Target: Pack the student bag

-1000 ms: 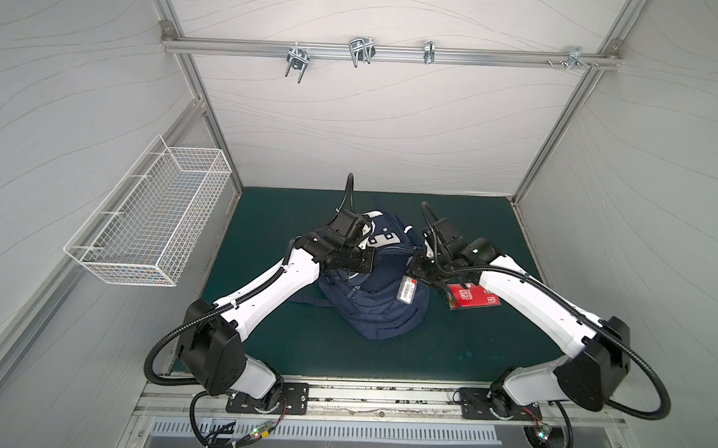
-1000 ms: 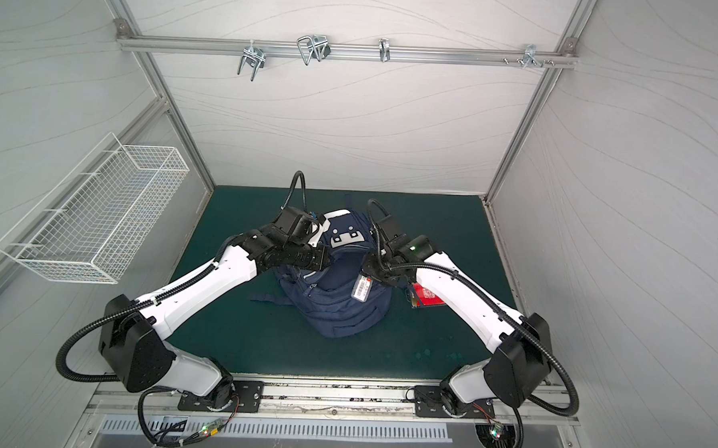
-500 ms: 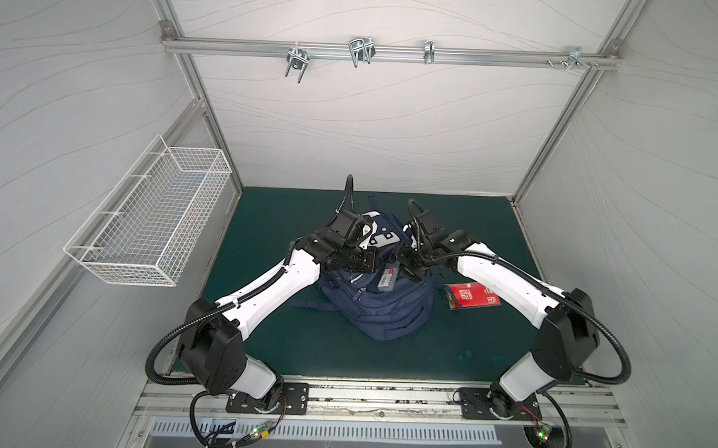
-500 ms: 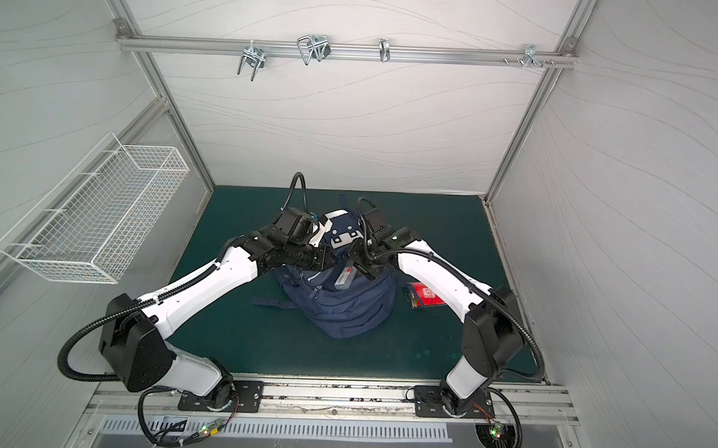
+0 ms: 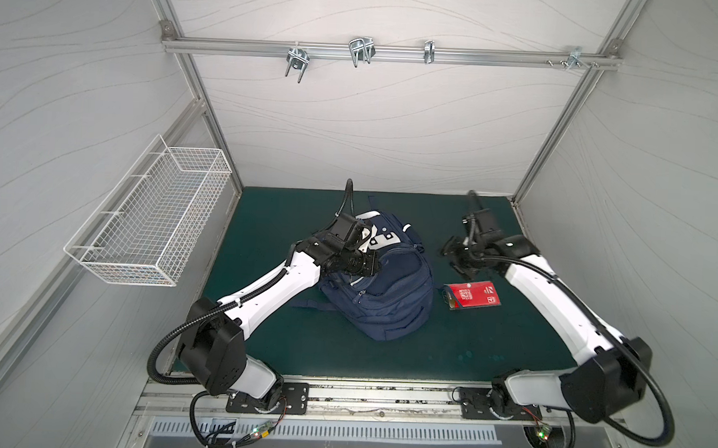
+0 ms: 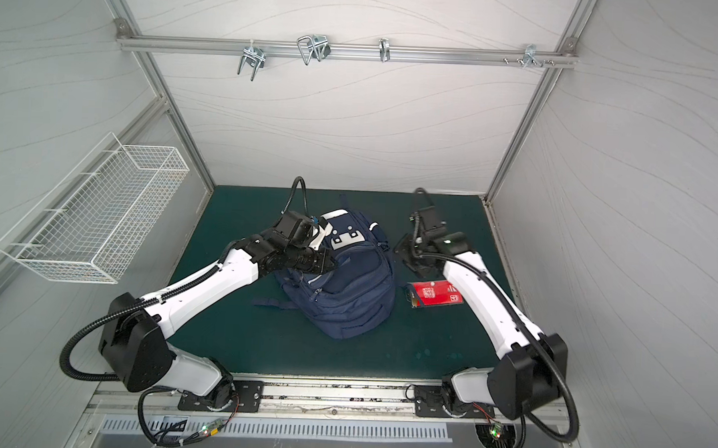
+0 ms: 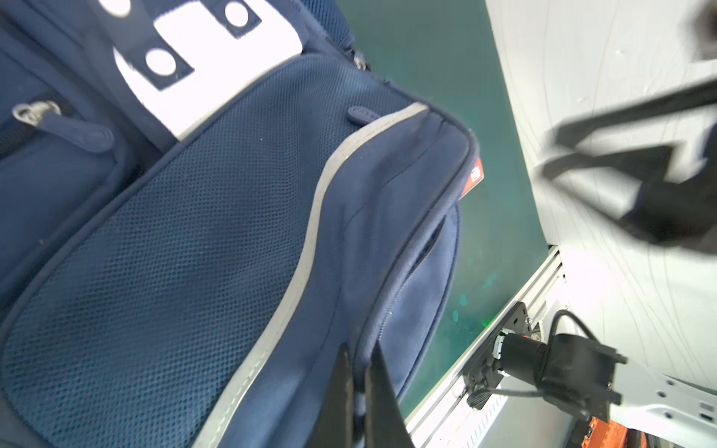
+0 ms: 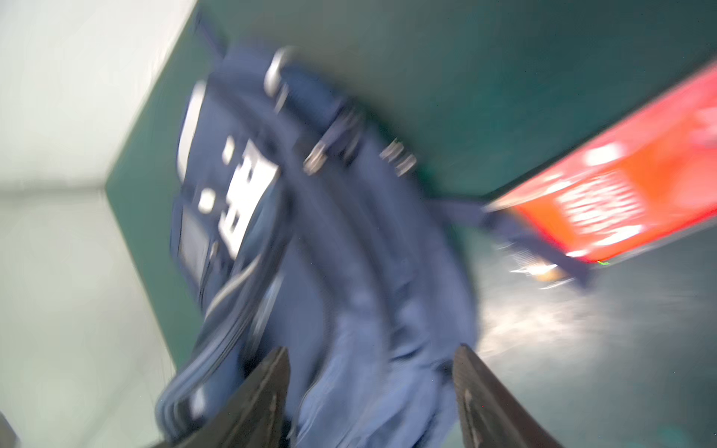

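The student bag (image 5: pixel 391 295) (image 6: pixel 348 293), navy with white patches and grey stripes, lies in the middle of the green mat in both top views. My left gripper (image 5: pixel 374 264) (image 6: pixel 332 262) reaches over its left side. In the left wrist view this gripper (image 7: pixel 361 372) is shut on a fold of the bag's (image 7: pixel 194 240) fabric beside a zip seam. My right gripper (image 5: pixel 448 254) (image 6: pixel 402 252) hangs open and empty just right of the bag. The right wrist view is blurred, with the right gripper (image 8: pixel 370 368) wide apart above the bag (image 8: pixel 349 271).
A flat red packet (image 5: pixel 472 296) (image 6: pixel 433 294) (image 8: pixel 605 186) lies on the mat right of the bag, under the right forearm. A white wire basket (image 5: pixel 153 220) hangs on the left wall. Metal hooks (image 5: pixel 360 52) sit on the back rail.
My right gripper has opened and swung back to the right, away from the bag. The small white-and-red item it carried to the bag no longer shows. The left gripper has stayed put.
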Robot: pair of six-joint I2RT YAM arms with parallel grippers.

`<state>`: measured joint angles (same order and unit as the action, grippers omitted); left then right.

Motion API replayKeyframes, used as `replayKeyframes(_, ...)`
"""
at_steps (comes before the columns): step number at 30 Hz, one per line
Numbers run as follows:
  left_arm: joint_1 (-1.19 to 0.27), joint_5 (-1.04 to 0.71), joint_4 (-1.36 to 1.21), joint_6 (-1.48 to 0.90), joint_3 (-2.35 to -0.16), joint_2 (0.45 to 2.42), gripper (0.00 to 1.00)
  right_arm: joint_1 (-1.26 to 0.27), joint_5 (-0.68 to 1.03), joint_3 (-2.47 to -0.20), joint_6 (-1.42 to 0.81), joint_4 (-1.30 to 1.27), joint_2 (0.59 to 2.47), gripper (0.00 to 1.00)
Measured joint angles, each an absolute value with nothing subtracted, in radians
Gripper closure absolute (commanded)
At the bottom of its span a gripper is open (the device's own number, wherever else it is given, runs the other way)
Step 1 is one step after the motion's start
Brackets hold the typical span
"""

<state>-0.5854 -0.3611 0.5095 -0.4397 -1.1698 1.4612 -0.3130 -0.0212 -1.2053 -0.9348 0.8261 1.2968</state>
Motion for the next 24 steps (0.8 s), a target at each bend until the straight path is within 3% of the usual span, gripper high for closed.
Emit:
replayKeyframes(4, -0.588, -0.363, 0.498, -0.440, -1.125, 1.461, 1.00, -0.024, -0.052, -1.084, -0.860, 0.850, 1.275, 0.33)
replayKeyframes(8, -0.590, -0.347, 0.500, -0.430, -1.115, 1.454, 1.00, 0.097, -0.033, -1.000, -0.810, 0.850, 1.361, 0.35)
replayKeyframes(24, -0.488, -0.286, 0.571, -0.435, -1.080, 1.354, 1.00, -0.063, 0.041, -1.174, -0.725, 0.741, 1.794, 0.42)
